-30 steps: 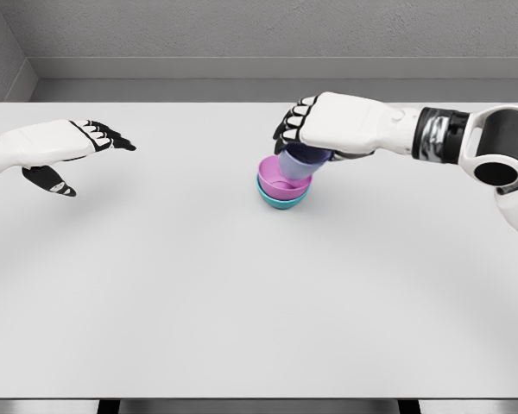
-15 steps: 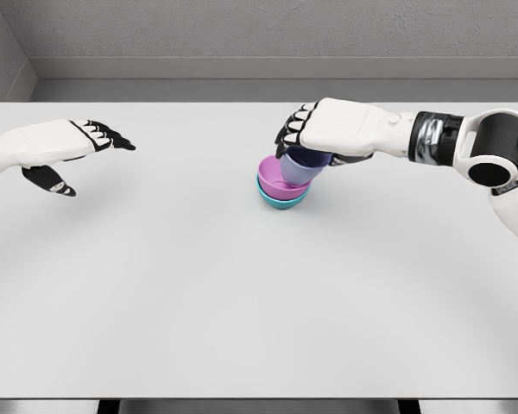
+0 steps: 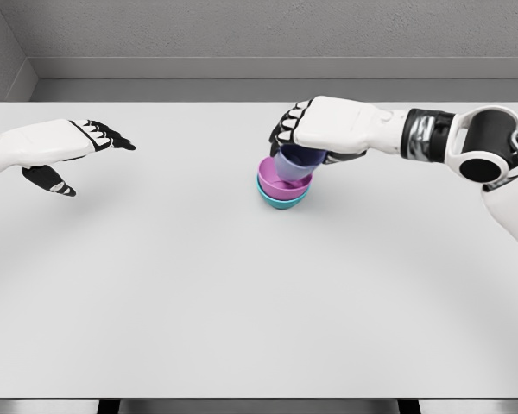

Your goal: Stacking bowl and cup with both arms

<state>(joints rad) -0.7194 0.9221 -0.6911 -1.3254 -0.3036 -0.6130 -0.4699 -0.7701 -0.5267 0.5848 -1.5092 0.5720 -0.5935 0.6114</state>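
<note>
A pink bowl (image 3: 272, 180) sits nested inside a teal bowl (image 3: 281, 203) near the middle of the white table (image 3: 242, 293). My right hand (image 3: 306, 138) is curled over a lavender cup (image 3: 292, 165), holding it tilted with its base resting inside the pink bowl. My left hand (image 3: 82, 147) hovers over the table's far left, fingers spread and holding nothing.
Behind the table's far edge runs a grey wall (image 3: 242, 34). Apart from the bowls and cup, nothing else stands on the tabletop.
My right hand has shifted slightly left with the cup, settling it further over the pink bowl. The left hand has not moved.
</note>
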